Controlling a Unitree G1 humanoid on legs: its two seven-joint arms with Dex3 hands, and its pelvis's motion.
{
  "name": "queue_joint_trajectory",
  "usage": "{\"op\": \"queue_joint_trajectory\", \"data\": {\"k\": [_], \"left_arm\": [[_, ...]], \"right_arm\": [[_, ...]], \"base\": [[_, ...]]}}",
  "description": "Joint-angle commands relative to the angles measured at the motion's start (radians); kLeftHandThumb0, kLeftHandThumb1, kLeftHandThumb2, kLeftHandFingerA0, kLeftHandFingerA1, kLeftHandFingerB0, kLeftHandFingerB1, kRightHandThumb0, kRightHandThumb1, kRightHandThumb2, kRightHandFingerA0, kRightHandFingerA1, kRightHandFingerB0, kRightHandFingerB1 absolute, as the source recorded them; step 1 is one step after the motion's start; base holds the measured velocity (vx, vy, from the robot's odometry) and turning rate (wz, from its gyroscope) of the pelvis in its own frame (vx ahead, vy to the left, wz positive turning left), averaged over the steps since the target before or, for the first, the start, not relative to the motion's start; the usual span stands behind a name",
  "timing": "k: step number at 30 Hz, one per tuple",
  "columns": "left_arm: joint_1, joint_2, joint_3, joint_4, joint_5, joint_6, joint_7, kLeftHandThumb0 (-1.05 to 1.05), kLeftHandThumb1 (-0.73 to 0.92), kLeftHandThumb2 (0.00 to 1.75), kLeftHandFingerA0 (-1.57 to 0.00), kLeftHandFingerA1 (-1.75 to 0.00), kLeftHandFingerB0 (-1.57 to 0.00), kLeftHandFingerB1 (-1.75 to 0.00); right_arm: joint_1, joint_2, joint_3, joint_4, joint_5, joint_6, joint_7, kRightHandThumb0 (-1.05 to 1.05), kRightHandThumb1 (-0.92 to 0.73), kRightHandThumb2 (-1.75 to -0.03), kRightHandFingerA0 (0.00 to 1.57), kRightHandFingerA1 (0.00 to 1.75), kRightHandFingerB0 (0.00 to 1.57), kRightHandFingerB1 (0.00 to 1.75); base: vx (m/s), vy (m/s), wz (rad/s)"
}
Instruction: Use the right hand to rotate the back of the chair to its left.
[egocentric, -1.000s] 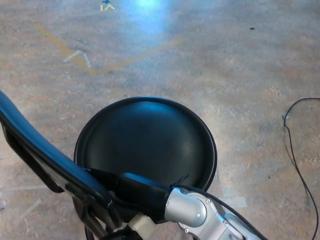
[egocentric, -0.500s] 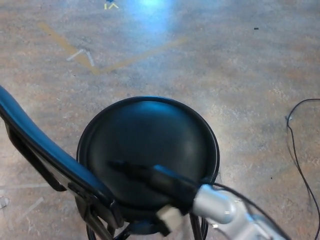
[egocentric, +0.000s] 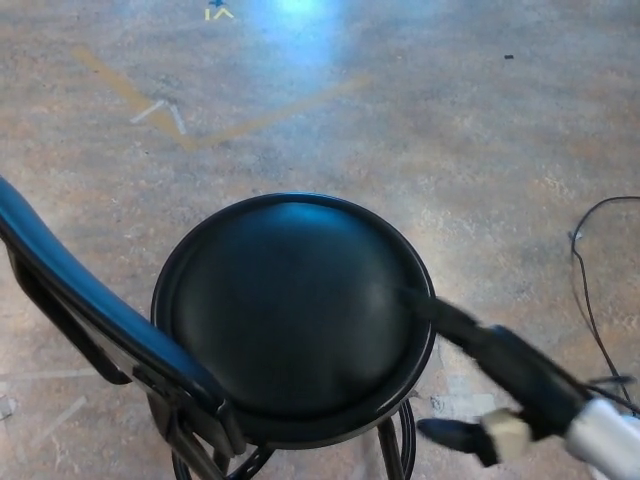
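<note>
Chair (egocentric: 295, 315) standing on the concrete floor (egocentric: 420, 120), round black seat facing up, curved backrest (egocentric: 85, 295) running along the seat's left edge. Backrest position unchanged against half a second ago and a second ago. Right hand (egocentric: 495, 385) now off the backrest: a second ago pressed against its lower end near the seat's front-left, half a second ago crossing above the seat, now at the seat's right rim. Fingers (egocentric: 440, 312) spread, holding nothing; one tip reaching just over the seat's right edge, thumb lower, right of the chair legs. Motion blur on the wrist noted. Left hand not in view. Black cable (egocentric: 585, 290) lying on the floor well right of the seat. Judged: backrest already round to the left, push finished, hand retreating; rotation likely complete.
</note>
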Motion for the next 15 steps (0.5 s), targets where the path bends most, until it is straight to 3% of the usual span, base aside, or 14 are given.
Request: {"op": "queue_joint_trajectory", "data": {"k": [1, 3, 4, 7, 8, 10, 11, 15], "left_arm": [[0.009, 0.002, -0.013, 0.008, 0.017, 0.016, 0.001, -0.48, 0.72, 0.62, -0.63, -0.49, -0.62, -0.45], [0.014, -0.001, 0.006, 0.002, -0.005, 0.011, -0.004, -0.46, 0.72, 0.61, -0.62, -0.51, -0.60, -0.46], [0.016, -0.001, 0.011, 0.001, -0.010, 0.008, -0.006, -0.46, 0.72, 0.61, -0.62, -0.51, -0.60, -0.46], [0.011, 0.004, 0.010, 0.001, -0.005, 0.015, -0.019, -0.46, 0.72, 0.61, -0.62, -0.50, -0.60, -0.46], [0.014, 0.006, -0.002, 0.002, 0.008, 0.011, -0.008, -0.47, 0.72, 0.61, -0.64, -0.50, -0.61, -0.46], [0.019, 0.007, -0.006, 0.001, 0.013, 0.004, -0.004, -0.48, 0.72, 0.61, -0.64, -0.50, -0.61, -0.46], [0.024, 0.006, 0.003, 0.000, 0.005, -0.003, -0.004, -0.46, 0.72, 0.61, -0.64, -0.50, -0.61, -0.45], [0.020, 0.002, 0.011, 0.002, -0.003, -0.002, -0.013, -0.45, 0.71, 0.61, -0.62, -0.50, -0.60, -0.46]], "right_arm": [[0.079, 0.035, -0.119, 0.077, 0.004, -0.039, -0.202, -1.00, -0.83, -1.10, 0.00, 0.09, 0.00, 0.00], [0.057, 0.081, -0.190, 0.242, 0.020, -0.068, -0.340, -0.81, -0.82, -1.06, 0.00, 0.10, 0.00, 0.06], [0.049, 0.103, -0.222, 0.290, 0.045, -0.050, -0.370, -0.81, -0.82, -1.06, 0.00, 0.10, 0.00, 0.06], [0.002, 0.124, -0.284, 0.471, 0.091, -0.116, -0.422, -0.74, -0.80, -1.04, 0.00, 0.16, 0.00, 0.10], [-0.022, 0.136, -0.329, 0.571, 0.141, -0.141, -0.419, -0.66, -0.78, -0.94, 0.00, 0.14, 0.00, 0.09], [-0.056, 0.134, -0.359, 0.686, 0.154, -0.150, -0.434, -0.66, -0.78, -0.94, 0.00, 0.10, 0.00, 0.09], [-0.080, 0.113, -0.350, 0.791, 0.114, -0.075, -0.481, -0.78, -0.86, -1.13, 0.00, 0.14, 0.00, 0.13], [-0.089, 0.105, -0.336, 0.967, 0.083, -0.001, -0.510, -0.76, -0.84, -1.13, 0.00, 0.19, 0.00, 0.17]], "base": [[0.00, 0.000, 0.00], [0.00, 0.000, 0.00], [0.00, 0.000, 0.00], [0.00, 0.000, 0.00], [0.00, 0.000, 0.00], [0.00, 0.000, 0.00], [0.00, 0.000, 0.00], [0.00, 0.000, 0.00]]}}
